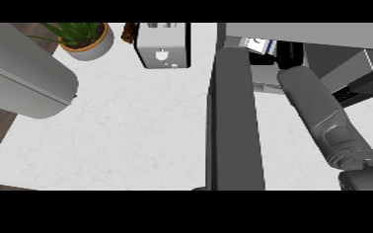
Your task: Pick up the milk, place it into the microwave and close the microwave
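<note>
One hand in sight: the right hand, black, inside the open microwave at the view's upper right, in shadow at the tip of the grey right forearm. Impossible to tell whether released, clenched or grasping anything; too dark in the cavity and half hidden by the forearm's end.

Just to its left, the milk: a white carton with blue print, already within the microwave's opening and close against the hand, contact or gap not readable.

Right forearm slanting up from the lower right corner, across the counter's right part and into the opening. Left of it, the microwave door, wide open, seen almost edge-on as a long dark grey slab running from the microwave's front down to the view's lower edge.

Beyond the door, pale speckled counter. At the counter's back, a grey toaster, just left of the door's top end and apart from it. Further left, a potted plant, green leaves in a grey pot with an orange rim, well apart from the milk. At the far left, a tall, broad grey object standing on the counter, at its left edge.
</note>
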